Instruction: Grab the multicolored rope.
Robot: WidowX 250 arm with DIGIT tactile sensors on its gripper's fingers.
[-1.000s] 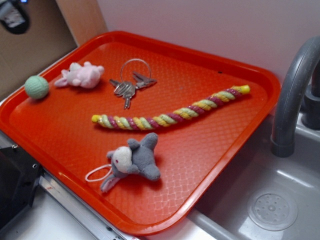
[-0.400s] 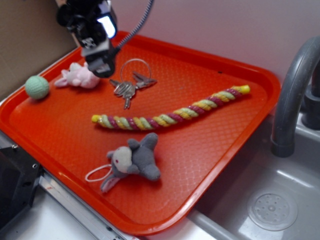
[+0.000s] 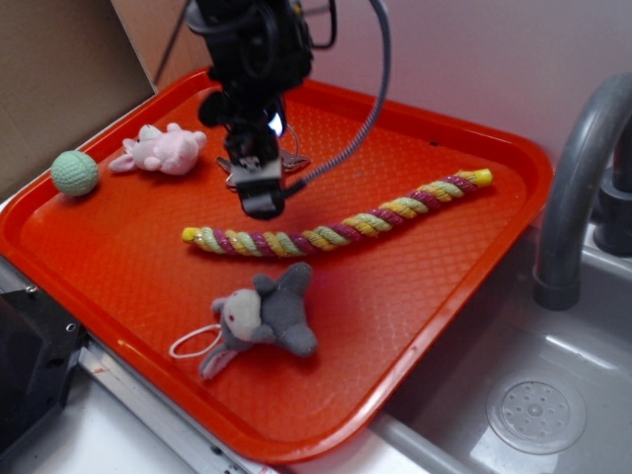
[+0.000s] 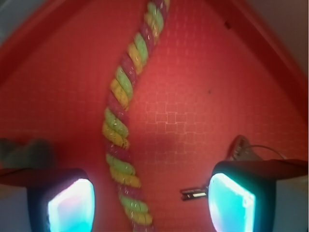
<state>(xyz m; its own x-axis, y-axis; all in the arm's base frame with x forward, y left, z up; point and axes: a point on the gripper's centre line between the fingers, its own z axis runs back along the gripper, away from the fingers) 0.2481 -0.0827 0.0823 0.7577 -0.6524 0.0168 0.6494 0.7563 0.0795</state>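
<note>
Gripper [image 4: 152, 203] wide open, empty, above rope [image 3: 326, 229]. Rope looks light, soft, floppy; pinch across its twisted middle, ends will likely sag.

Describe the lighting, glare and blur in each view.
Exterior view: soft even light, sharp on the rope and grey plush toy; faint sheen on the sink; the end effector is dark and slightly blurred. Wrist view: soft focus throughout; the end effector's pads glow cyan-white, overexposed; a dim shadow falls on the tray beside the rope.
</note>
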